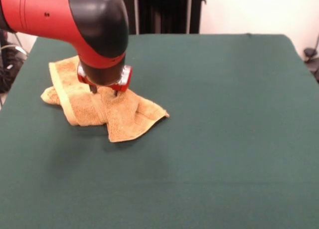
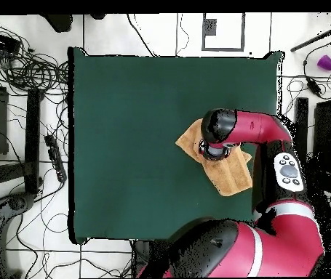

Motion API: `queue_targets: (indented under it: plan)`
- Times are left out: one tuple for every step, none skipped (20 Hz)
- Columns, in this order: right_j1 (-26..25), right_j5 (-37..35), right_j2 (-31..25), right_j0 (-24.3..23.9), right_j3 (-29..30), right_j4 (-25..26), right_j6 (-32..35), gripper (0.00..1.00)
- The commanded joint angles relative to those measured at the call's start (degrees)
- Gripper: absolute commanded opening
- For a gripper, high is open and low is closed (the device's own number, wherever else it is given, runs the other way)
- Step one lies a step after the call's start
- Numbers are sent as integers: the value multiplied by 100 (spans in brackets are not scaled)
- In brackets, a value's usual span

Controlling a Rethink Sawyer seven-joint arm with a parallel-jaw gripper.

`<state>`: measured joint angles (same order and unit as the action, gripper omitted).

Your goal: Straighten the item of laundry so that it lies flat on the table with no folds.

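Observation:
The orange-yellow towel (image 1: 124,116) lies crumpled and folded over itself on the left part of the green table (image 1: 224,114) in the front view. A banded edge runs down its left side and a pointed corner sticks out to the right. My gripper (image 1: 103,91) is above the middle of the towel, its two short fingertips apart and not touching the cloth. In the overhead view the towel (image 2: 230,174) lies near the right edge of the table (image 2: 132,131). There the arm's wrist covers part of the towel and hides part of the gripper.
The red and black arm (image 1: 75,19) hangs over the table's far left corner in the front view. Cables and stands (image 2: 30,109) lie on the floor around the table. A purple object (image 2: 326,62) sits on the floor at the upper right of the overhead view.

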<state>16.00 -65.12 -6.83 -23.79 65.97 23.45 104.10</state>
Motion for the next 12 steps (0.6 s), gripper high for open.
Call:
queue_targets:
  plan:
    - [-405, -430, -490, 369, -955, -706, 960, 100]
    - [-444, -561, -488, 372, -1057, -739, 927, 100]
    - [-472, -684, -479, 381, -1155, -771, 910, 100]
    - [-505, -817, -467, 394, -1260, -804, 892, 100]
    - [-522, -970, -455, 401, -1356, -843, 868, 100]
    - [-559, -1143, -452, 414, -1491, -876, 844, 100]
    - [-575, -1300, -451, 413, -1594, -912, 825, 100]
    - [-604, -1494, -444, 426, -1729, -949, 821, 100]
    - [-630, -1687, -432, 447, -1866, -966, 813, 100]
    - [-657, -1880, -419, 467, -2003, -983, 806, 100]
    - [-673, -2051, -401, 485, -2127, -970, 755, 100]
    - [-708, -2246, -396, 516, -2275, -944, 699, 100]
